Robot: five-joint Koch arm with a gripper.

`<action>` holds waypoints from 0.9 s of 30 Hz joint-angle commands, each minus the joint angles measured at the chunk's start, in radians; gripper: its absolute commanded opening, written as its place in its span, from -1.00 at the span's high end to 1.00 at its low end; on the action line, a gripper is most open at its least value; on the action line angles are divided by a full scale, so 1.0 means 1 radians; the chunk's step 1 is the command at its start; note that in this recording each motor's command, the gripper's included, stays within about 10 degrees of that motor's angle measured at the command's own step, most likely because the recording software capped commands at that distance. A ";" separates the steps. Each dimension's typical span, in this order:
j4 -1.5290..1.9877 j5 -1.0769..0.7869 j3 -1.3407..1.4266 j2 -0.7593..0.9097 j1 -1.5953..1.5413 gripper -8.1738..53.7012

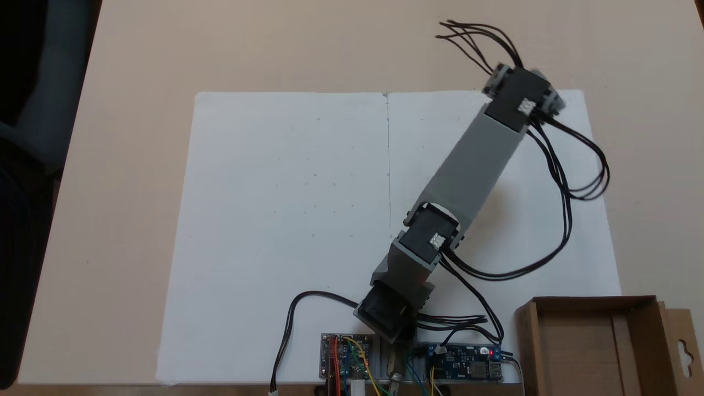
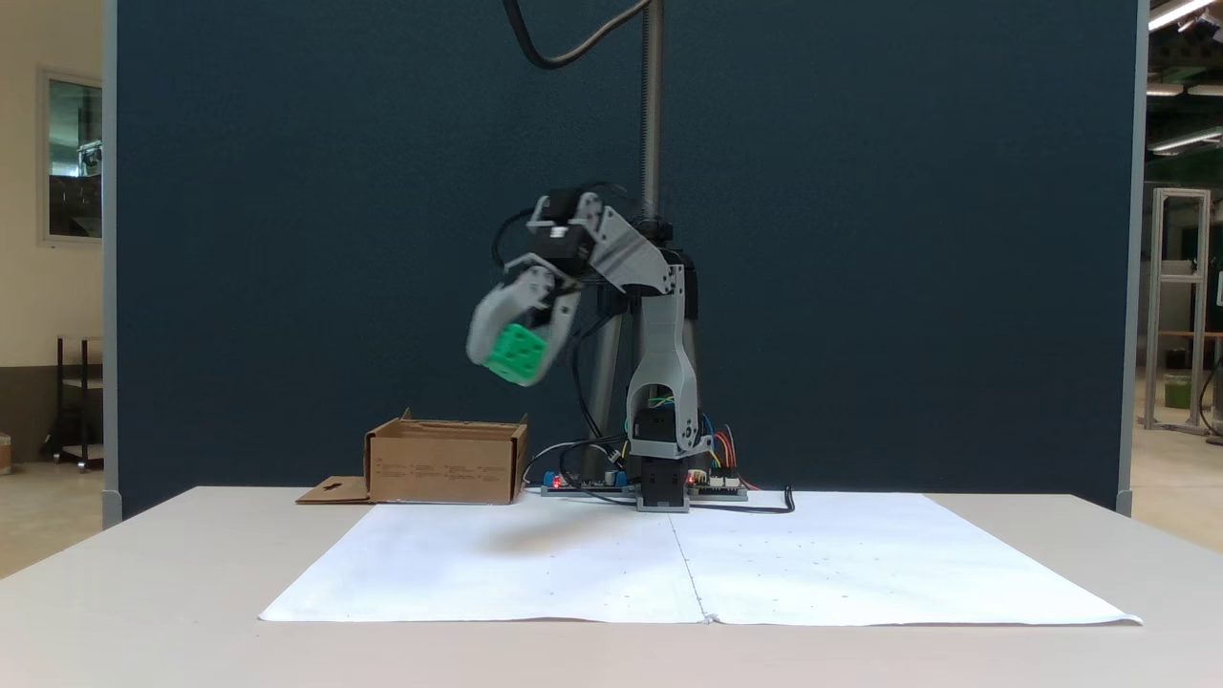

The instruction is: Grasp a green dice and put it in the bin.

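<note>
Jaws were clamped on the green dice (image 2: pixel 516 353), gripper (image 2: pixel 517 355) held high in the air well above the table (image 2: pixel 191 583), with the dice pinched between the two grey fingers (image 2: pixel 489 325) near their tips. In the side-on fixed view the dice sat above and a little right of the bin (image 2: pixel 445 462), which stood at the far edge of the table, just off the corner of the white sheet (image 2: pixel 535 564) and beside the controller boards (image 1: pixel 465 360). Main risk as I judged it: grip looked shallow and the cube has rounded edges, so a fast swing could let it twist out and drop on the sheet short of the box. Second risk: releasing before the gripper was squarely over the opening; the bin walls are low, so a drop from that height could bounce the dice back out or off the rim. Loose arm cables (image 1: pixel 572 181) could also snag on the box wall during the swing. From above, the part of the bin interior (image 1: pixel 583 335) in frame looked empty, bare cardboard only; its slotted flap (image 1: pixel 682 346) lay folded outward.
</note>
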 commanded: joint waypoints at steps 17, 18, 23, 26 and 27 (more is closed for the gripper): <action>0.218 -0.560 -0.025 0.106 0.842 0.35; 0.216 -0.592 -0.025 0.100 0.884 0.34; 0.204 -0.739 -0.025 0.032 1.049 0.35; 0.193 -0.816 -0.025 -0.031 1.115 0.35; 0.181 -0.839 -0.023 -0.054 1.127 0.34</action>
